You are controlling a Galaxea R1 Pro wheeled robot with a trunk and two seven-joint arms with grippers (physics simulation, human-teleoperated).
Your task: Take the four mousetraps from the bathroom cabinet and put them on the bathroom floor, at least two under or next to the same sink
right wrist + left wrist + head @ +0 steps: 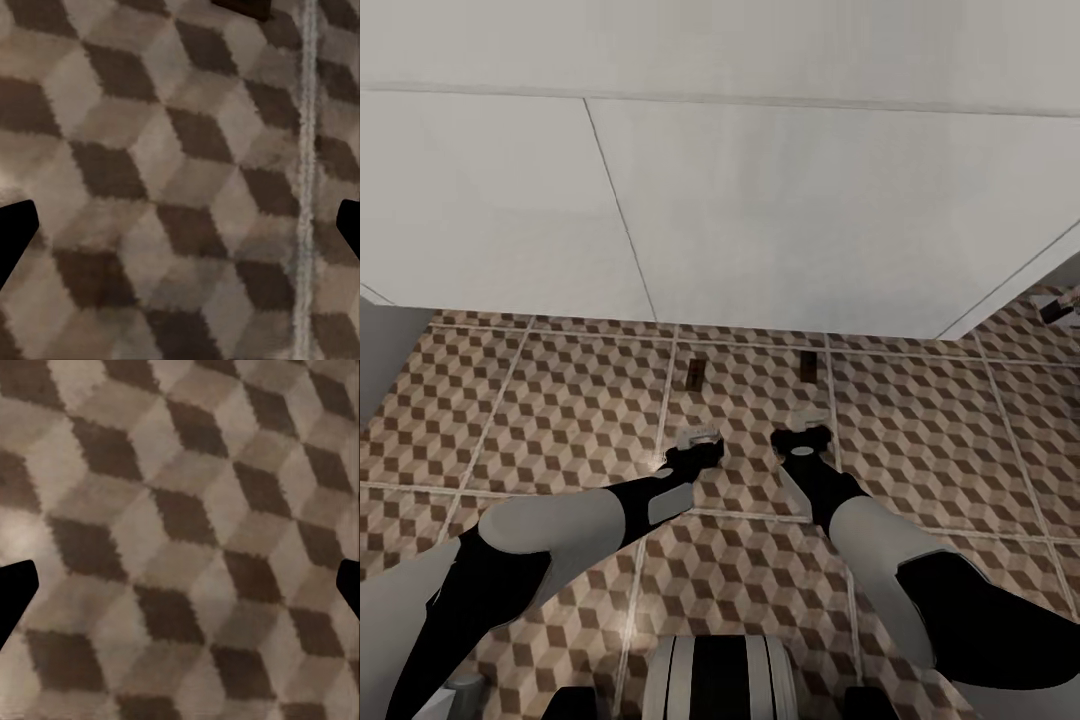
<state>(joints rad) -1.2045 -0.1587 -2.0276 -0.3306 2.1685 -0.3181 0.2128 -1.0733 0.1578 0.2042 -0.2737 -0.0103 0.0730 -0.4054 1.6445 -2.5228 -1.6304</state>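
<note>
Two mousetraps (pixel 694 374) (pixel 810 367) lie on the bathroom floor (pixel 920 440) just beyond both spread, empty jaws, at the sink's (pixel 760 200) edge; two more apparently remain.

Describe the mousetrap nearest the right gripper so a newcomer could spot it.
Find the white sink across the top. On the floor just below its edge lie two mousetraps; it is the right mousetrap, straight ahead of the right gripper, by a grout line.
</note>
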